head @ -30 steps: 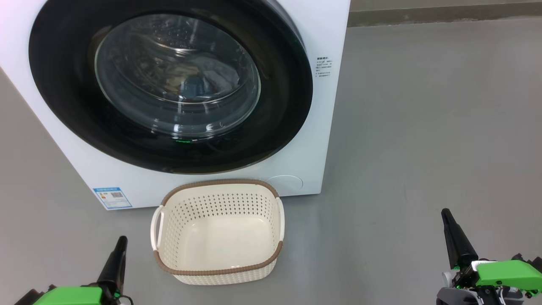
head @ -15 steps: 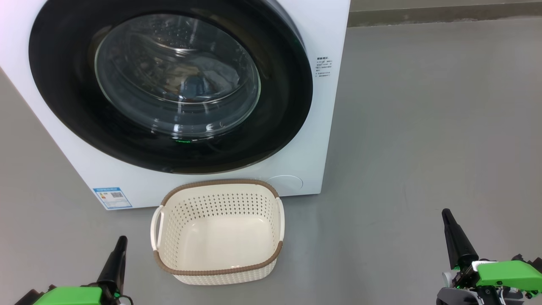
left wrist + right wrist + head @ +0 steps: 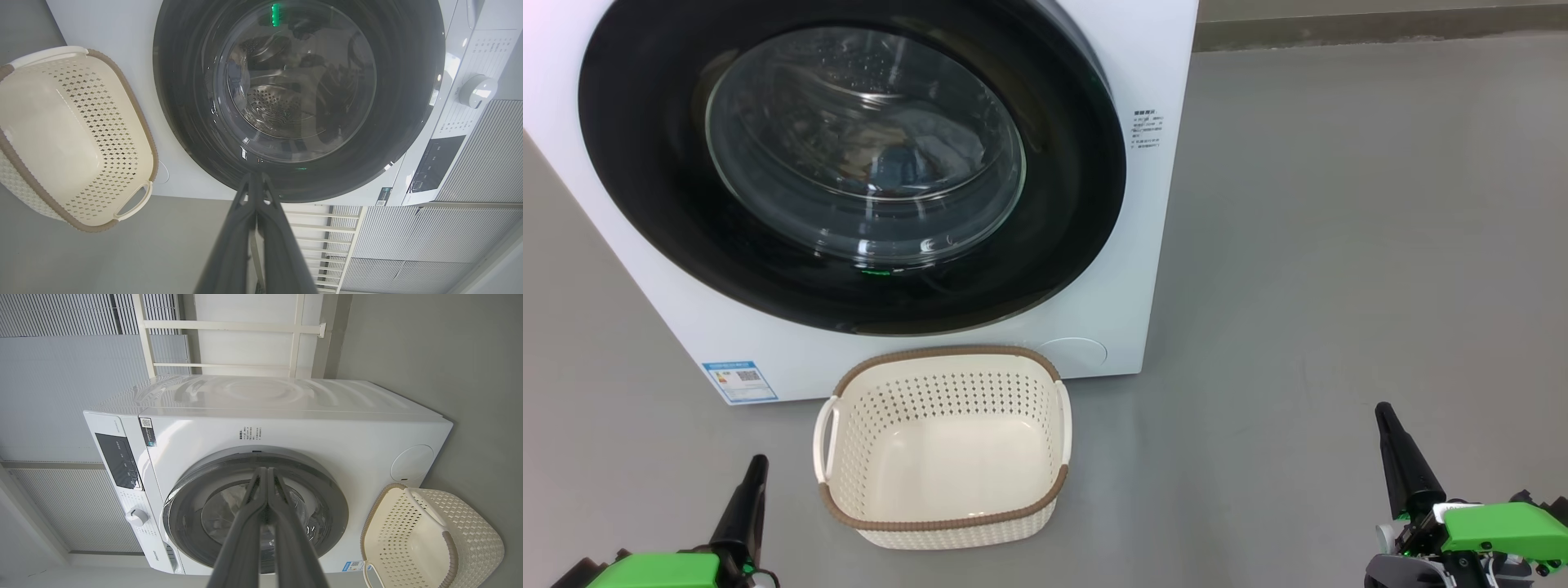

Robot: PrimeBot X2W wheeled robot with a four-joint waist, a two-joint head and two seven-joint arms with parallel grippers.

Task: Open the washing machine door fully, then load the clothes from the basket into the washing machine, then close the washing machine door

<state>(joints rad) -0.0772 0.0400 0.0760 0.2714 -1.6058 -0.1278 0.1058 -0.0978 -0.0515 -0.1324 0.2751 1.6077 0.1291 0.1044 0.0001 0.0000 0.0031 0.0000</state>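
Door closed, arms low; nothing has shifted in the last second.
I see the washing machine door flush against the washing machine, with bluish clothes dim behind its glass. The basket sits on the floor just in front. My left gripper and right gripper each have their fingers pressed together, holding nothing.

Left gripper sits low at near left, two dark fingers pressed together, tips pointing far. Right gripper sits low at near right, fingers likewise pressed together, leaning slightly left. Arms well apart.
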